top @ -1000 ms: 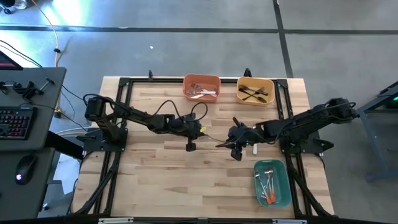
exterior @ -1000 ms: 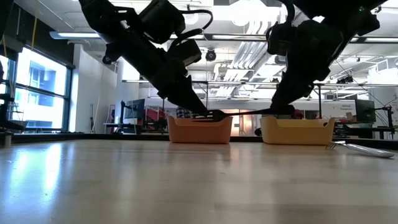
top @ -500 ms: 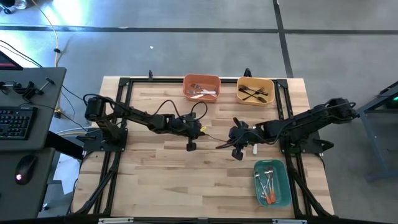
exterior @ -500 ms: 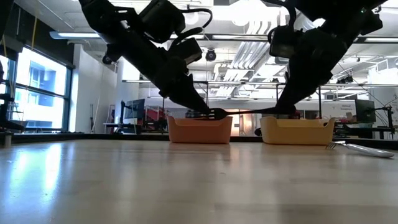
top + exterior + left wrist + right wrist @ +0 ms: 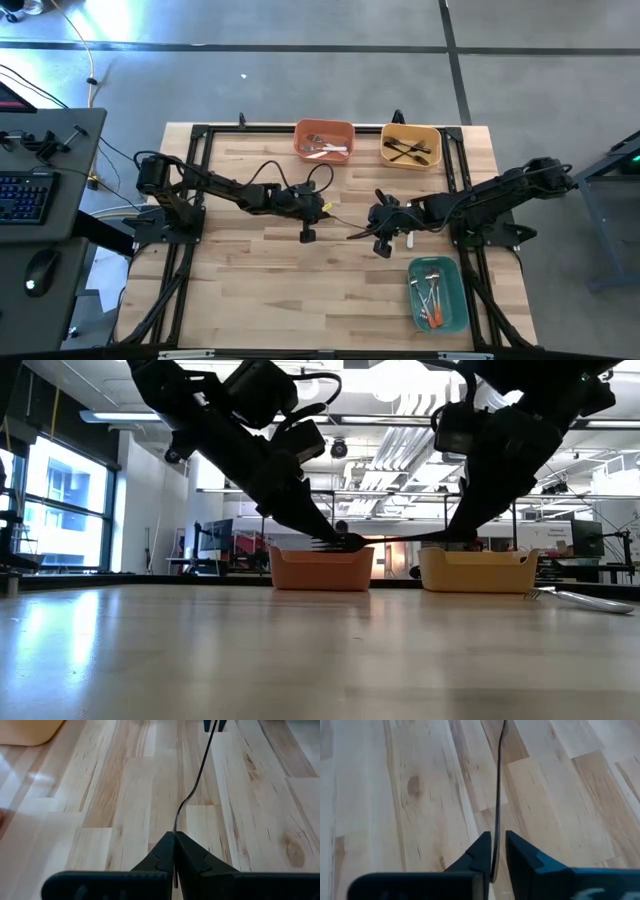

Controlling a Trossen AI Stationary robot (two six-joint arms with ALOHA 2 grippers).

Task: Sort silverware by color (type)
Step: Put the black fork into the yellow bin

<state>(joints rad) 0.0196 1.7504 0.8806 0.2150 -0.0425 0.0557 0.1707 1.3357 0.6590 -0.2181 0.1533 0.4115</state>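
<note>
Fork [image 5: 400, 541], slim, black-handled, hangs above mid-table between the left gripper [image 5: 174, 851] and right gripper [image 5: 496, 851], the left pinching one end, the right closing on the other; its tines are hard to make out. No legible writing shows.

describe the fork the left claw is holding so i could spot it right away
Look at the middle of the wooden table, in the gap between the two arms. A thin black fork hangs above the wood there, pinched at one end by the left claw while the right claw closes on the other. Every other fork lies in a bin or on the table.
</note>
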